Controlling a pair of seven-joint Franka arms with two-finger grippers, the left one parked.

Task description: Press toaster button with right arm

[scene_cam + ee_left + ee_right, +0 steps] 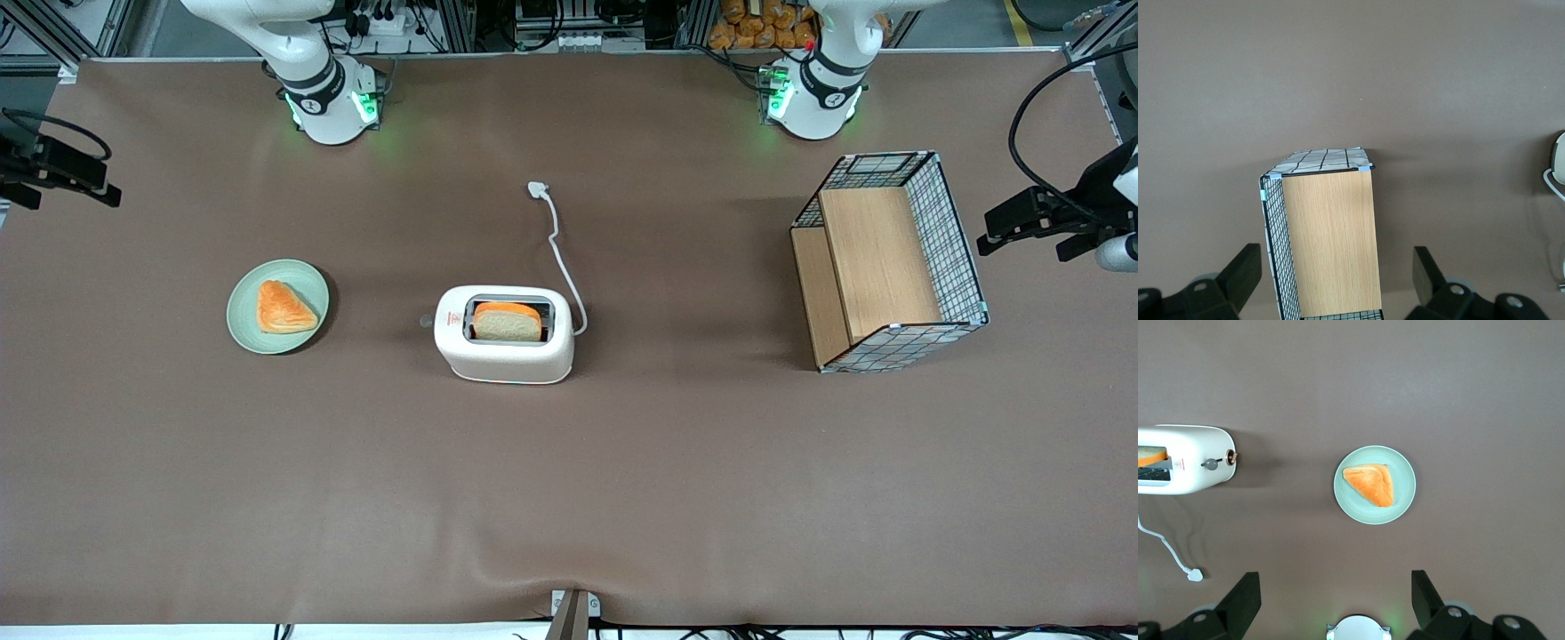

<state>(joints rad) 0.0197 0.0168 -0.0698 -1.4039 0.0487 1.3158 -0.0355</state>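
Approach step, nothing pressed yet. Tool (62, 169) at frame's left edge, well apart from toaster (504, 335) at tabletop centre, fingers (1238, 603) spread open. Next: closing fingers, descending onto button (1209, 463), seemingly that grey knob.

A white rounded toaster (504, 345) stands mid-surface holding a bread slice (507, 322). The slim black gripper (62, 169) hovers at the working arm's end, fingers (1238, 603) spread, above the pale green plate (244, 307).
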